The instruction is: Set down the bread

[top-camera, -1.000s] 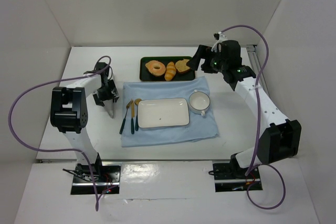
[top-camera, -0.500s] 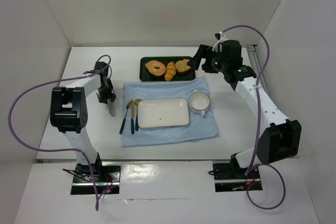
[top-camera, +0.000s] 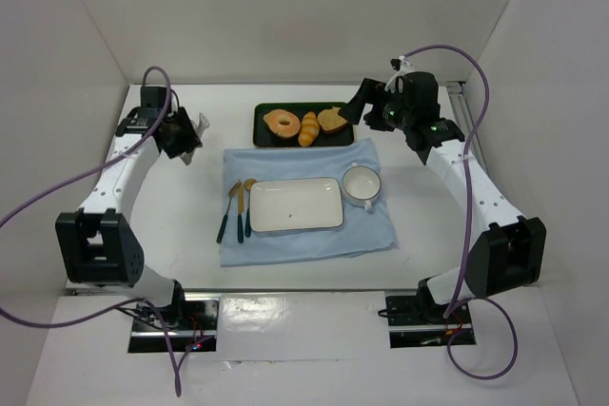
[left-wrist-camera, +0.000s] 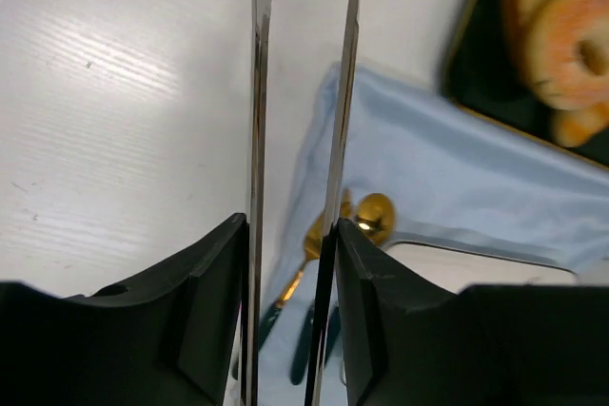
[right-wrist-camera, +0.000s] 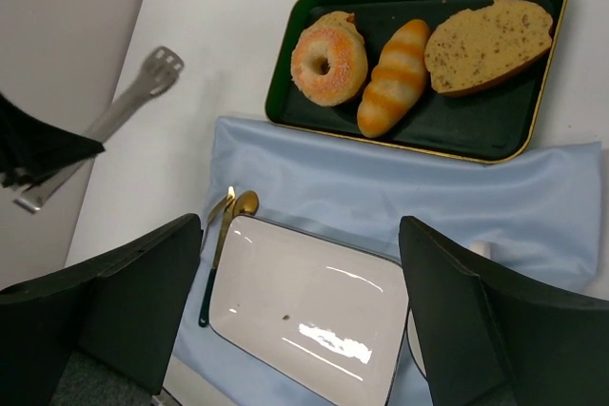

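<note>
Tongs (left-wrist-camera: pixel 259 92) are clamped in my left gripper (top-camera: pixel 183 140), which has swung from the cloth's (top-camera: pixel 304 244) 9 o'clock edge out toward 10 o'clock. My right gripper (top-camera: pixel 354 113), fingers wide apart, hasn't moved from the tray's (top-camera: pixel 262 113) 3 o'clock end. The bread (top-camera: pixel 282 124) lies at the tray's 9 o'clock end.

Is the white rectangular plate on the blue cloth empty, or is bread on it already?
Empty: the white rectangular plate holds no food. The orange-tan ring-shaped bread lies in the dark green tray.
</note>
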Controlling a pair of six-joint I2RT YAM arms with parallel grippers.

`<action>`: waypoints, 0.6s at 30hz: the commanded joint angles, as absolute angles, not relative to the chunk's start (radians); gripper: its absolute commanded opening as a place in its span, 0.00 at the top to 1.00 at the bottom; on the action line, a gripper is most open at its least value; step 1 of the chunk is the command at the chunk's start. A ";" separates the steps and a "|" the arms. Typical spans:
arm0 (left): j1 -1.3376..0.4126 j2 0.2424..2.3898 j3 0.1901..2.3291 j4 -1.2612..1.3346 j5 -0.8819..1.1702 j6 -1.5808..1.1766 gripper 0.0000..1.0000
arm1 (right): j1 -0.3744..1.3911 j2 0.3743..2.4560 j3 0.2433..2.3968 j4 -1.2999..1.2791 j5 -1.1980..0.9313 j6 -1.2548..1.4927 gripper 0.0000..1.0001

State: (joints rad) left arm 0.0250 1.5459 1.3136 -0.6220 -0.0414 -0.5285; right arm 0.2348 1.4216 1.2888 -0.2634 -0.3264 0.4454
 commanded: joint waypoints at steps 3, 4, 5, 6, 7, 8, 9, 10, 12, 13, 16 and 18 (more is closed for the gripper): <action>0.017 1.424 1.355 -0.614 0.087 -0.606 0.47 | 0.227 1.391 1.307 -0.232 -0.318 0.436 0.09; 0.017 1.413 1.370 -0.614 0.116 -0.615 0.46 | 0.227 1.391 1.307 -0.232 -0.318 0.436 0.09; 0.017 1.413 1.384 -0.614 0.136 -0.615 0.46 | 0.227 1.381 1.298 -0.232 -0.318 0.436 0.09; 0.017 1.413 1.384 -0.614 0.164 -0.626 0.46 | 0.227 1.381 1.298 -0.232 -0.318 0.436 0.09; 0.017 1.413 1.384 -0.598 0.226 -0.636 0.46 | 0.227 1.368 1.287 -0.232 -0.318 0.436 0.09; 0.017 1.413 1.384 -0.583 0.263 -0.637 0.45 | 0.227 1.358 1.287 -0.232 -0.318 0.436 0.09; 0.017 1.413 1.384 -0.569 0.297 -0.652 0.45 | 0.227 1.358 1.278 -0.232 -0.318 0.436 0.09; 0.017 1.422 1.373 -0.539 0.358 -0.670 0.45 | 0.227 1.345 1.266 -0.223 -0.318 0.446 0.09; 0.008 1.422 1.341 -0.503 0.408 -0.692 0.44 | 0.227 1.333 1.256 -0.222 -0.318 0.446 0.09; 0.008 1.422 1.329 -0.486 0.441 -0.704 0.44 | 0.227 1.319 1.244 -0.222 -0.318 0.446 0.09; -0.002 1.422 1.273 -0.393 0.492 -0.753 0.44 | 0.227 1.296 1.232 -0.222 -0.308 0.446 0.09; -0.002 1.422 1.231 -0.341 0.555 -0.805 0.43 | 0.227 1.296 1.220 -0.222 -0.308 0.446 0.09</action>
State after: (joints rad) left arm 0.0032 1.4208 1.2713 -0.4725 0.4152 -0.7185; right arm 0.2348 1.3357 1.2324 -0.2623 -0.3199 0.4484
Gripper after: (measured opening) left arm 0.573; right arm 0.910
